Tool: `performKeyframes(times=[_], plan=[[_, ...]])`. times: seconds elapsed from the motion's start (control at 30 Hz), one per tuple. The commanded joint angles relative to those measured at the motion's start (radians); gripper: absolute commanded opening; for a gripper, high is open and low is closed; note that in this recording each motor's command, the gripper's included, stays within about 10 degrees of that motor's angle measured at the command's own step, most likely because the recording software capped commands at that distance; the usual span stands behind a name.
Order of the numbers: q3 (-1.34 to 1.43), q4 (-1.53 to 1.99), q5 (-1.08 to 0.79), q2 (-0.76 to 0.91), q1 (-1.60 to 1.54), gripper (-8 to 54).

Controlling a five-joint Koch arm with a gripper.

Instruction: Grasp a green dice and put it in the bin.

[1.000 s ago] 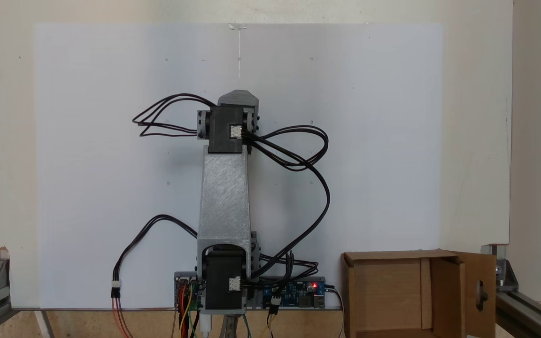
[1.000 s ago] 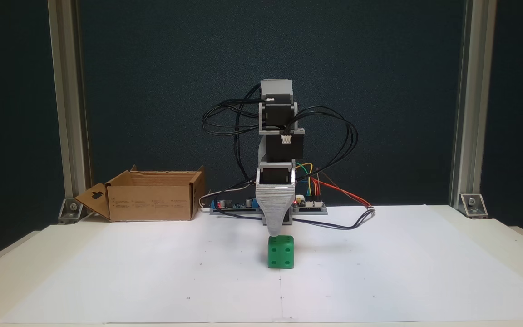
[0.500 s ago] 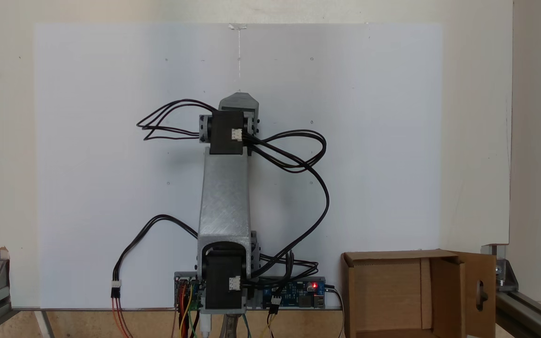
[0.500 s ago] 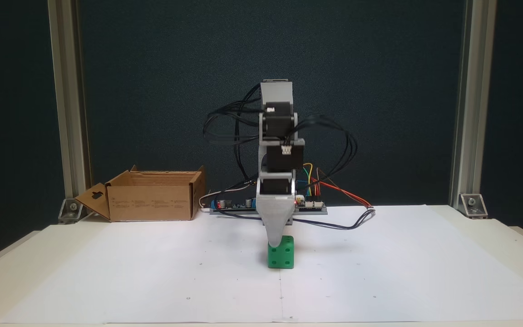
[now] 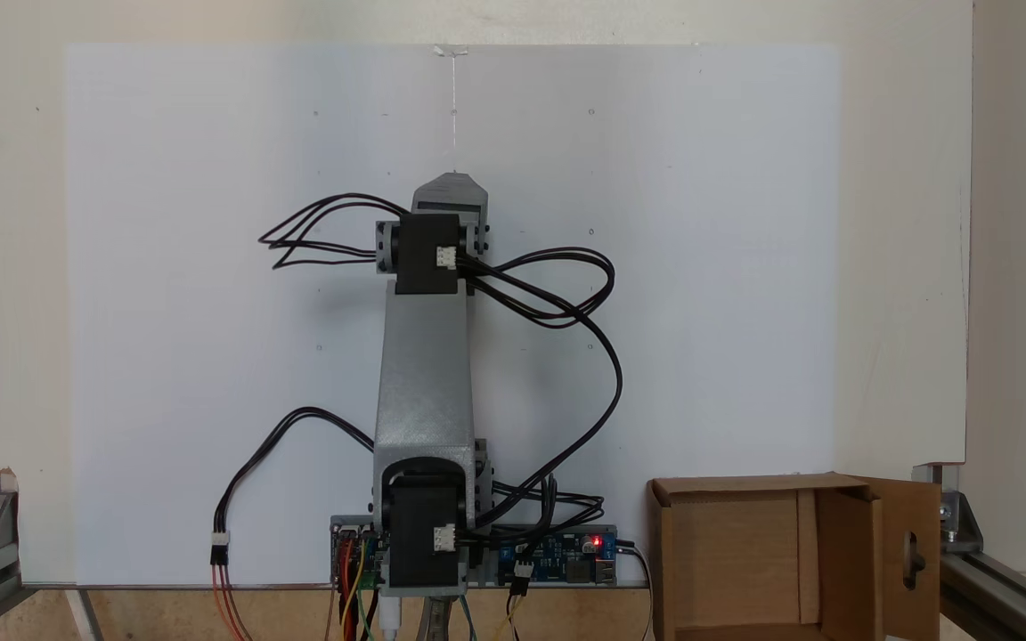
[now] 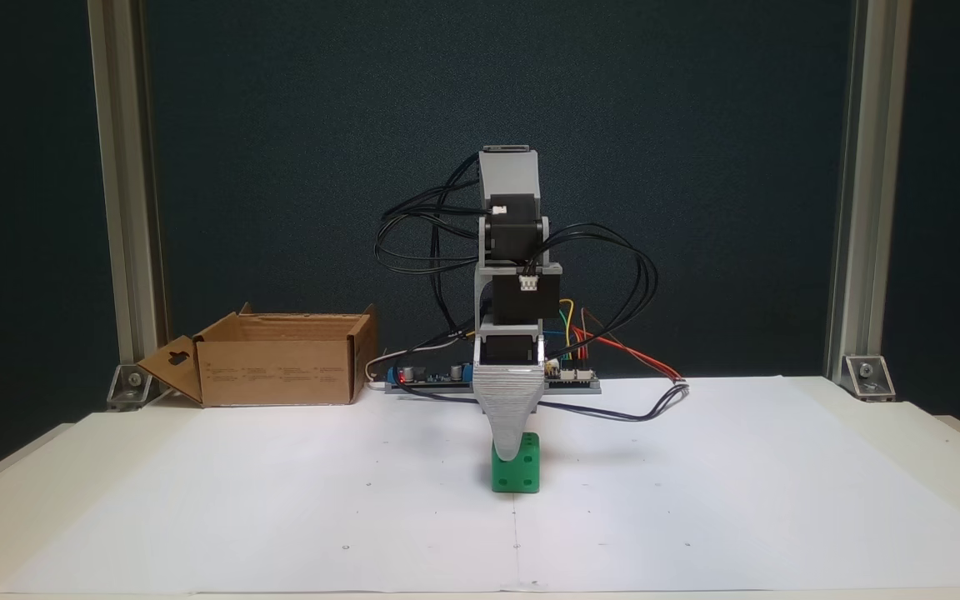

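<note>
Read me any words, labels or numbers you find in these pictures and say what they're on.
No text can be read.
Cardboard box: a row of small print on its front wall, too small to read.
Green dice: sunken pips only, no digits.
Circuit boards: any markings too small to read.

Hobby robotics test bench, lab or workshop type. Evidence: aluminium extrusion frame posts (image 6: 855, 192) with corner brackets (image 6: 867, 375) bolted to a pale table (image 6: 938, 442); a white paper sheet (image 6: 280, 500) with small marks taped over the work surface; dark fabric backdrop (image 6: 280, 125) behind the rig; exposed controller boards (image 6: 572, 377) with a lit red LED and loose jumper wires (image 6: 613, 342) behind the jaws, at the arm base.
</note>
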Motion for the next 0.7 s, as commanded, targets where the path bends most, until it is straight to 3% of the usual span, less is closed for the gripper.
performKeyframes(times=[0.0,0.67], plan=[[-0.011,-0.011,0.049,0.012,-0.009,43.2],[0.000,-0.086,0.051,-0.061,-0.011,43.2]])
